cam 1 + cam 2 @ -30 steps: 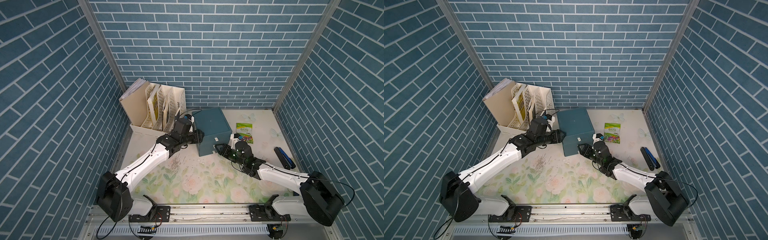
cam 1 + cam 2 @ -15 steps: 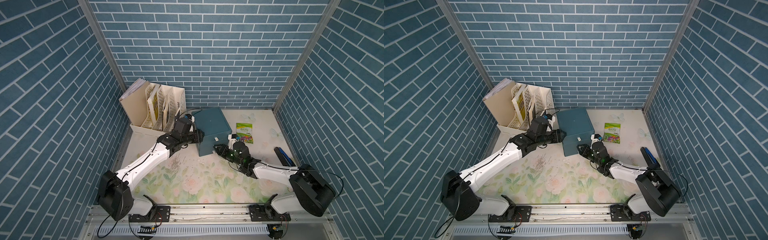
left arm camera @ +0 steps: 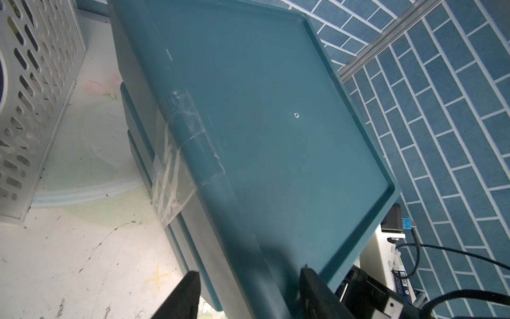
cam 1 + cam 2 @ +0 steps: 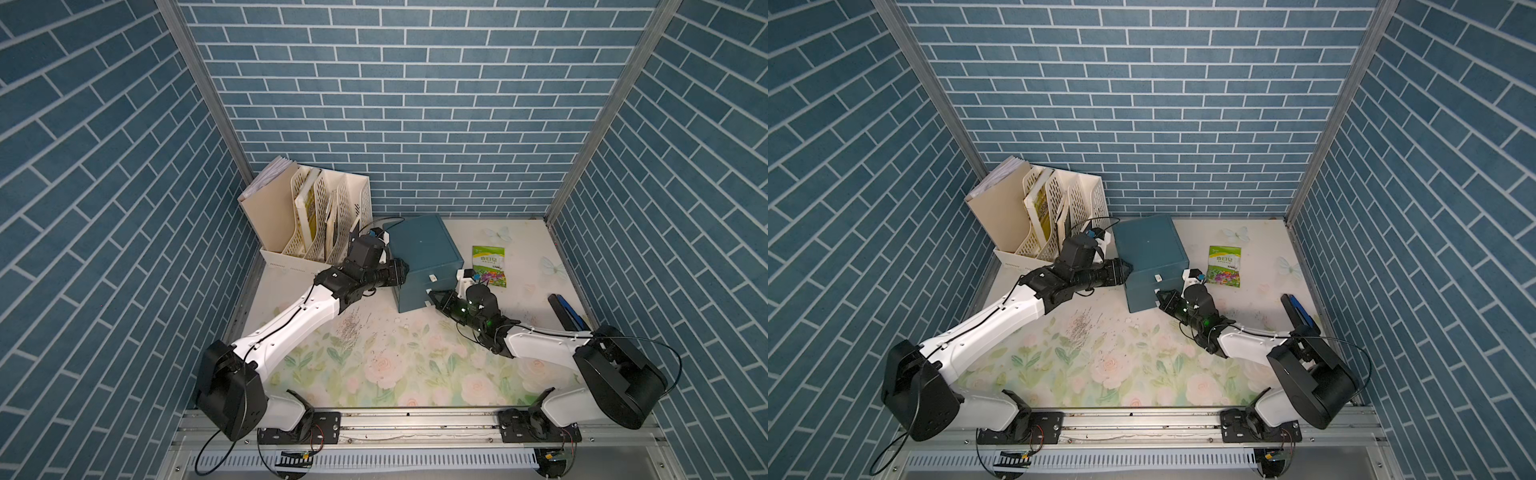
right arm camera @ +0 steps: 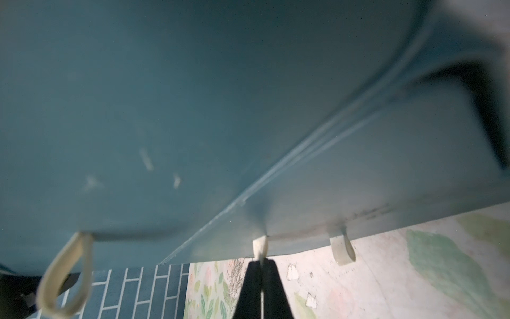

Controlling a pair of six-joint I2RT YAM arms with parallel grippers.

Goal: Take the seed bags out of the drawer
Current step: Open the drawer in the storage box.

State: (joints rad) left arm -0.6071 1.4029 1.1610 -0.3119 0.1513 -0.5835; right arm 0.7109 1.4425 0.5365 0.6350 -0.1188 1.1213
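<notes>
Right wrist view, closest in: my right gripper (image 5: 261,266) has its two black fingers pressed together on a small white pull tab (image 5: 260,245) that sticks out from the front of the teal drawer cabinet (image 5: 165,110). In both top views that pinch sits low on the cabinet's front face (image 4: 434,298) (image 4: 1160,297), with my forearm stretched low over the flowered table (image 4: 374,374).

Left wrist view shows my left gripper (image 3: 248,272) clamped over the cabinet's near top edge, one finger on the side wall and one on the recessed top. From above it sits at the cabinet's front-left corner (image 4: 400,272).

I cannot tell whether the drawer is shut or cracked open.

Beyond my right wrist, one seed bag (image 4: 489,266) (image 4: 1224,266), green and white with mixed flowers, lies flat on the table to the right of the cabinet and apart from it.

Farther back on the left, a cream file rack (image 4: 316,220) stands against the brick wall.
</notes>
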